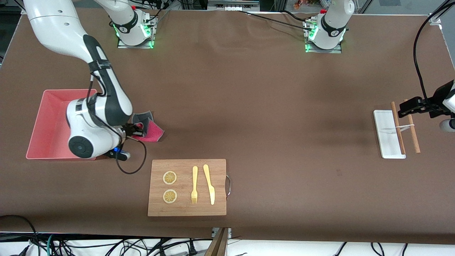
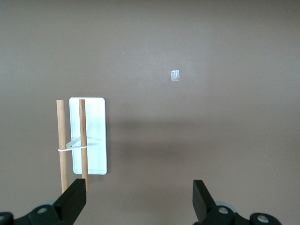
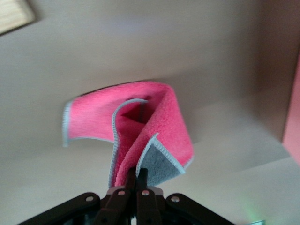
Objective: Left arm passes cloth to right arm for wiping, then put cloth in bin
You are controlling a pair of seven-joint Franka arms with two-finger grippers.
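Note:
The cloth [image 1: 150,128], magenta-red with a dark grey face, is folded and pinched at one edge by my right gripper [image 1: 136,130]. It hangs low over the table just beside the pink bin [image 1: 46,124], on the side toward the left arm's end. In the right wrist view the right gripper [image 3: 142,177] is shut on the cloth [image 3: 140,122], and a strip of the bin's wall [image 3: 294,117] shows at the edge. My left gripper [image 1: 408,107] waits open and empty over the white tray [image 1: 385,137]. Its fingers [image 2: 74,199] stand wide apart.
A wooden cutting board [image 1: 187,187] with two lemon slices, a yellow fork [image 1: 194,185] and a knife [image 1: 209,184] lies nearer the front camera than the cloth. Two wooden rods joined by a bracket run lengthwise above the tray. A black cable loops below the right wrist.

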